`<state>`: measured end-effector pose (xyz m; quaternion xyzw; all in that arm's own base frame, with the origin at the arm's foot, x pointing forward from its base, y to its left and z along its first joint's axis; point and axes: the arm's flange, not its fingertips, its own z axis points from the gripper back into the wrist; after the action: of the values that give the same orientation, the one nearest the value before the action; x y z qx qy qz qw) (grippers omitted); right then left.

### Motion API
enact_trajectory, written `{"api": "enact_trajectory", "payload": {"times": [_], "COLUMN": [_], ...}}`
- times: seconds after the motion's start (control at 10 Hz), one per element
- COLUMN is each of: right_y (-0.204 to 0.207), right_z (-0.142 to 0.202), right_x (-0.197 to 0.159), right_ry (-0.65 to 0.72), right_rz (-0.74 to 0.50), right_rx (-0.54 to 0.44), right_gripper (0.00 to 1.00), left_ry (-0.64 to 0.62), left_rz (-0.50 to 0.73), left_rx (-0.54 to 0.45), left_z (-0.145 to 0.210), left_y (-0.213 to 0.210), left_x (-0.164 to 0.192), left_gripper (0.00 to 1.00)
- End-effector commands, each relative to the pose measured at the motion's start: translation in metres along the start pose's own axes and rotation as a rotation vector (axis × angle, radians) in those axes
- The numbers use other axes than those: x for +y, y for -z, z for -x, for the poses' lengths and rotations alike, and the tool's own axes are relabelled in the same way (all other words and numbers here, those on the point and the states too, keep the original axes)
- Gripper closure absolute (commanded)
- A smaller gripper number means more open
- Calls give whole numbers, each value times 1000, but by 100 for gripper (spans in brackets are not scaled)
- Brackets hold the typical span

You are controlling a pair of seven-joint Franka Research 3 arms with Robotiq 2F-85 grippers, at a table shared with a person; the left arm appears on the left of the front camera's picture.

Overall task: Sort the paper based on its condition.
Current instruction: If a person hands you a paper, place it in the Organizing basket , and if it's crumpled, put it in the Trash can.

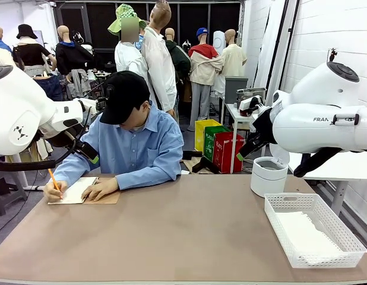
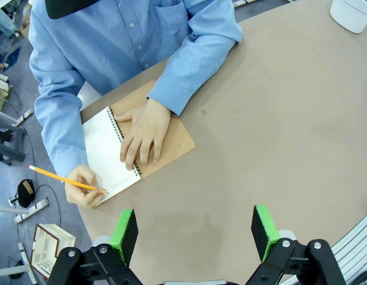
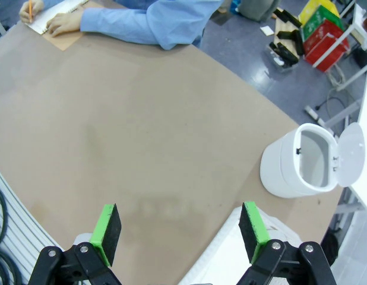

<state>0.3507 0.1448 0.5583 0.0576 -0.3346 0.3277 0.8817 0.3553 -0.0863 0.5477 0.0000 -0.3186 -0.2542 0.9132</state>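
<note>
Brown counter (image 1: 171,231) runs across a workshop, seen from the front with a person seated at its far side, writing with a pencil (image 1: 53,178) in a spiral notebook (image 1: 76,191). On the robot's right stands a white lattice basket (image 1: 277,225) with the paper (image 1: 305,234) lying inside it, and a white bin (image 1: 268,176) sits just beyond. Left wrist view: the left end effector (image 2: 194,233) hangs with its green pads wide apart and nothing between them, above bare counter near the notebook, which the person steadies with a hand (image 2: 145,133). Right wrist view: the right end effector (image 3: 180,237) is likewise spread wide and holding nothing, high over the counter, with the bin's lid raised. The paper looks light, thin and floppy, likely to crease or slip; a lifted edge or corner seems the best place to pinch it.
</note>
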Motion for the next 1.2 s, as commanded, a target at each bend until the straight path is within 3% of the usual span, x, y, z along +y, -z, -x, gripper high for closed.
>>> {"api": "enact_trajectory", "payload": {"times": [0.0,1.1], "right_y": [-1,-1], "right_z": [0,0], "right_x": [-2,-2], "right_ry": [4,4], "right_rz": [-1,-1], "right_rx": [-2,-2], "right_gripper": [0,0], "left_ry": [-1,-1], "left_rz": [1,1], "left_rx": [2,2], "left_z": [0,0], "left_y": [1,1], "left_x": [1,1], "left_gripper": [0,0]}}
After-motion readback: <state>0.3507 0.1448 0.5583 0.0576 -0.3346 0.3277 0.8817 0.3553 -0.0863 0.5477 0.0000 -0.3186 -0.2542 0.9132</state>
